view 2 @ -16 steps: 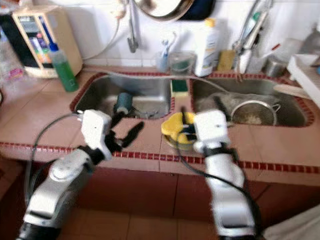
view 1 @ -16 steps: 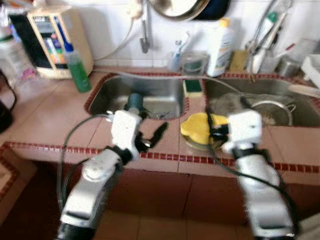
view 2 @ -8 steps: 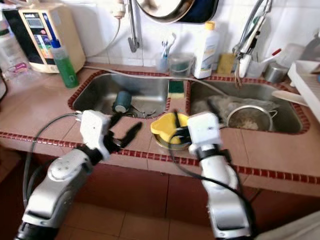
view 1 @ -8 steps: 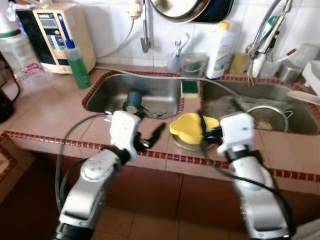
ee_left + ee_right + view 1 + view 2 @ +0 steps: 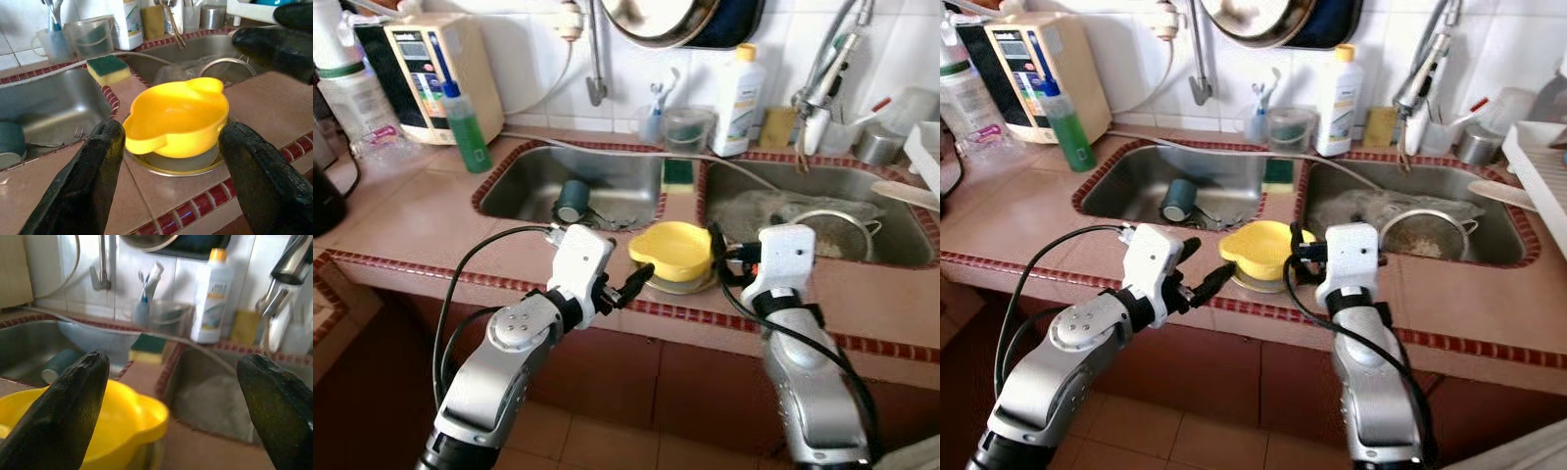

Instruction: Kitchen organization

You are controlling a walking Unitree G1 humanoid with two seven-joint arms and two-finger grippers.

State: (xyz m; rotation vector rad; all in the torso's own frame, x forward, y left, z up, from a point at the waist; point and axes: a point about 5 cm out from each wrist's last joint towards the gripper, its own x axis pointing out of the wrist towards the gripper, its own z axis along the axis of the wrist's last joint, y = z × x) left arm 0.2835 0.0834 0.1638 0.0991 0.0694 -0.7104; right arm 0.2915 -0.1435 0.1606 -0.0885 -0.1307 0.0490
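A yellow bowl (image 5: 674, 250) with two small handles sits on a shallow metal dish (image 5: 171, 164), on the tiled counter strip between the two sinks, near the front edge. My left gripper (image 5: 1205, 262) is open just left of the bowl, fingers pointing at it; in the left wrist view the bowl (image 5: 178, 115) lies between and beyond the two fingertips. My right gripper (image 5: 1301, 257) is open close to the bowl's right side, holding nothing. In the right wrist view the bowl (image 5: 112, 423) lies low beside one finger.
The left sink holds a teal cup (image 5: 573, 199) and a fork; the right sink holds a metal strainer (image 5: 827, 230) and a clear plastic bag. A sponge (image 5: 678, 172), green soap bottle (image 5: 467, 127), white detergent bottle (image 5: 741, 88) and water appliance (image 5: 421, 64) stand along the back.
The camera has shifted and sharpened. My left gripper has moved right, its fingertip now close to the bowl's rim. The right gripper stays by the bowl's right side.
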